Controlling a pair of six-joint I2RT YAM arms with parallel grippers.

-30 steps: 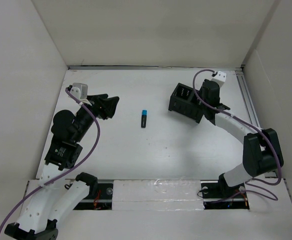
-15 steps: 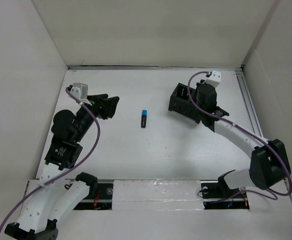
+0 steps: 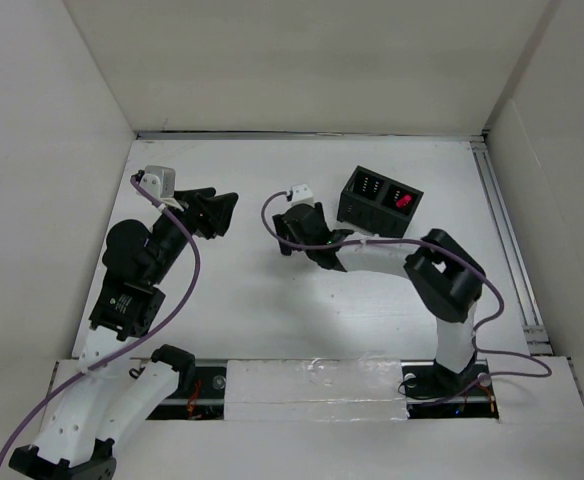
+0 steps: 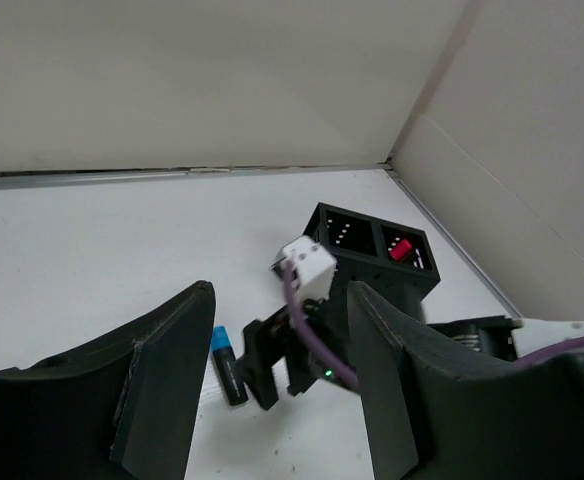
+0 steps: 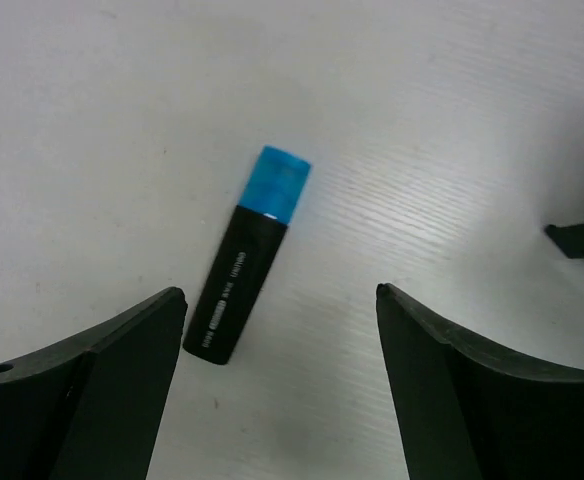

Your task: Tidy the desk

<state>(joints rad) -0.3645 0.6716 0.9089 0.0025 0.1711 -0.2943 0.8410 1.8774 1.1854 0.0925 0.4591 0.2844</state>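
Right end effector (image 5: 279, 300) spread over blue-capped marker (image 5: 247, 255), hidden in top view, left end effector (image 4: 280, 298) spread

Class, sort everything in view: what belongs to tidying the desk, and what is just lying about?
Job: desk, blue-capped highlighter, black organizer, right tool open over the highlighter.
Just there: left tool, wall panels, metal rail, purple cable.
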